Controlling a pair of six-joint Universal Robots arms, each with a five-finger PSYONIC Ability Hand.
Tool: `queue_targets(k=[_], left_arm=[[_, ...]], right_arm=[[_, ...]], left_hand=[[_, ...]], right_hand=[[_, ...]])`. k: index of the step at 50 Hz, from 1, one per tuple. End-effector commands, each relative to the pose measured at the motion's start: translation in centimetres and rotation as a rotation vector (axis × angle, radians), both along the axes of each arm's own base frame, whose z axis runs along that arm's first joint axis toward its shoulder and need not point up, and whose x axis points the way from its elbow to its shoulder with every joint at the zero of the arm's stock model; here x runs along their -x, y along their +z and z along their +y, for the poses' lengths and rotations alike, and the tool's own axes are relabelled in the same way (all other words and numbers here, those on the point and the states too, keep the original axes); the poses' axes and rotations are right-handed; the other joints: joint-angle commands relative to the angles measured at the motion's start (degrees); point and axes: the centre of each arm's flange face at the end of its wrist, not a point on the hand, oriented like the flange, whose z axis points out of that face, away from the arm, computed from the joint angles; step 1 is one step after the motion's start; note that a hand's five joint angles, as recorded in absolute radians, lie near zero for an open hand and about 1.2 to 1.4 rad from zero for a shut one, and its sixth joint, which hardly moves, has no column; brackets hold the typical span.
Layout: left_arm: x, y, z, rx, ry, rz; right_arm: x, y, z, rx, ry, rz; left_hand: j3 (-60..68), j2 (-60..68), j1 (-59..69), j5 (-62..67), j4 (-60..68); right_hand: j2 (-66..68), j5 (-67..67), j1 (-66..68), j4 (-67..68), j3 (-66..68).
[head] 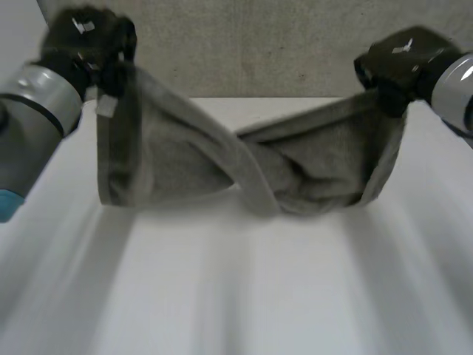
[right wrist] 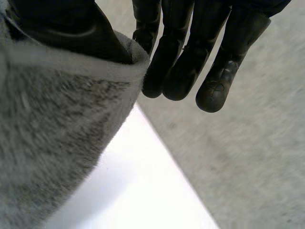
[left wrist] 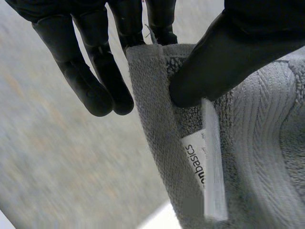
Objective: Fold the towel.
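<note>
A grey towel (head: 222, 159) hangs in the air between my two hands, sagging and twisted in the middle, its lowest part near the white table (head: 236, 296). My left hand (head: 89, 41) is raised at the far left and pinches one top corner. In the left wrist view the thumb (left wrist: 224, 57) presses the towel's hem (left wrist: 152, 109) against the fingers (left wrist: 95, 71), beside a white label (left wrist: 205, 167). My right hand (head: 403, 63) is raised at the far right, shut on the other top corner. The right wrist view shows its thumb (right wrist: 71, 28) clamping the towel's edge (right wrist: 62, 119).
Beyond the table's far edge lies a speckled grey floor (head: 259, 52). The white tabletop stretches bare toward me under the hanging towel. Both grey forearms (head: 29, 126) reach in from the sides.
</note>
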Motion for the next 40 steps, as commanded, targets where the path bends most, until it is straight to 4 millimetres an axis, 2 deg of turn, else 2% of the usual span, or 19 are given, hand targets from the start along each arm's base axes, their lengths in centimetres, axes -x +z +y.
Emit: queue_targets(k=[1, 6, 8, 9, 11, 12, 14, 15, 19, 21, 23, 25, 28, 30, 31, 33, 34, 36, 40], left_arm=[[1.0, -6.1, -2.1, -0.167, -0.006, -0.139], [2.2, -6.3, -4.2, -0.117, -0.004, -0.203], [2.6, -3.2, -5.5, -0.013, 0.012, -0.162], [2.6, -3.1, -5.5, -0.013, 0.012, -0.161], [2.7, 1.7, -6.1, 0.120, 0.038, -0.056], [2.7, 1.7, -6.1, 0.120, 0.039, -0.055], [1.9, 6.8, -6.5, 0.247, 0.094, 0.167], [1.9, 6.8, -6.5, 0.248, 0.094, 0.168], [-0.4, 12.3, -5.5, 0.333, 0.104, 0.480], [-0.6, 12.5, -5.3, 0.315, 0.087, 0.514], [-0.5, 11.7, -5.2, 0.276, 0.076, 0.502], [0.4, 8.1, -5.2, 0.146, 0.043, 0.413], [1.0, 5.9, -5.0, 0.074, 0.013, 0.357], [1.9, 1.2, -4.6, -0.045, -0.046, 0.224], [1.9, 1.1, -4.6, -0.045, -0.046, 0.223], [2.2, -4.0, -3.5, -0.150, -0.096, 0.068], [2.2, -4.0, -3.5, -0.151, -0.096, 0.067], [1.9, -8.3, -2.3, -0.205, -0.124, -0.086], [1.2, -11.7, -1.2, -0.235, -0.128, -0.208]], right_arm=[[-0.9, -3.7, -2.3, -0.053, 0.016, 0.103], [-2.3, -4.1, -4.7, -0.005, 0.001, 0.098], [-3.3, -2.0, -6.1, 0.115, -0.038, 0.045], [-3.3, -2.0, -6.1, 0.115, -0.038, 0.045], [-4.9, 1.6, -6.9, 0.315, -0.078, -0.125], [-4.9, 1.6, -6.9, 0.316, -0.078, -0.126], [-5.1, 4.4, -7.4, 0.471, -0.110, -0.299], [-5.1, 4.5, -7.4, 0.472, -0.110, -0.300], [-4.3, 9.1, -4.6, 0.627, -0.077, -0.404], [-4.3, 8.8, -4.1, 0.607, -0.057, -0.390], [-4.8, 7.4, -4.0, 0.560, -0.029, -0.364], [-5.3, 4.5, -3.8, 0.441, 0.011, -0.302], [-5.3, 2.9, -3.5, 0.366, 0.024, -0.263], [-5.3, 0.0, -3.1, 0.239, 0.040, -0.181], [-5.3, 0.0, -3.1, 0.239, 0.040, -0.180], [-5.3, -2.9, -3.0, 0.143, 0.043, -0.097], [-5.3, -2.9, -2.9, 0.143, 0.043, -0.097], [-5.2, -4.3, -2.9, 0.099, 0.041, -0.060], [-4.5, -8.0, -2.3, -0.022, 0.043, 0.049]], left_hand=[[-8.54, -6.88, -3.79, -15.86, -7.27], [-8.54, -6.88, -3.79, -15.86, -7.27], [-8.54, -6.88, -3.79, -15.86, -7.27], [-8.54, -6.88, -3.79, -15.86, -7.27], [-8.54, -6.88, -3.79, -15.86, -7.27], [-8.54, -6.88, -3.79, -15.86, -7.27], [-8.54, -6.88, -3.79, -15.86, -7.27], [-8.54, -6.88, -3.79, -15.86, -7.27], [-8.54, -6.88, -3.79, -15.86, -7.27], [-8.54, -6.88, -3.79, -15.86, -7.27], [-8.54, -6.88, -3.79, -15.86, -7.27], [-8.54, -6.88, -3.79, -15.86, -7.27], [-8.54, -6.88, -3.79, -15.86, -7.27], [-8.54, -6.88, -3.79, -15.86, -7.27], [-8.54, -6.88, -3.79, -15.86, -7.27], [-8.54, -6.88, -3.79, -15.86, -7.27], [-8.54, -6.88, -3.79, -15.86, -7.27], [-8.54, -6.88, -3.79, -15.86, -7.27], [-8.54, -6.88, -3.79, -15.86, -7.27]], right_hand=[[3.75, 3.10, 2.85, 3.18, 3.33], [3.75, 3.10, 2.85, 3.18, 3.33], [3.75, 3.10, 2.85, 3.18, 3.33], [3.75, 3.10, 2.85, 3.18, 3.33], [3.75, 3.10, 2.85, 3.18, 3.33], [3.75, 3.10, 2.85, 3.18, 3.33], [3.75, 3.10, 2.85, 3.18, 3.33], [3.75, 3.10, 2.85, 3.18, 3.33], [3.75, 3.10, 2.85, 3.18, 3.33], [3.75, 3.10, 2.85, 3.18, 3.33], [3.75, 3.10, 2.85, 3.18, 3.33], [3.75, 3.10, 2.85, 3.18, 3.33], [3.75, 3.10, 2.85, 3.18, 3.33], [3.75, 3.10, 2.85, 3.18, 3.33], [3.75, 3.10, 2.85, 3.18, 3.33], [3.75, 3.10, 2.85, 3.18, 3.33], [3.75, 3.10, 2.85, 3.18, 3.33], [3.75, 3.10, 2.85, 3.18, 3.33], [3.75, 3.10, 2.85, 3.18, 3.33]])
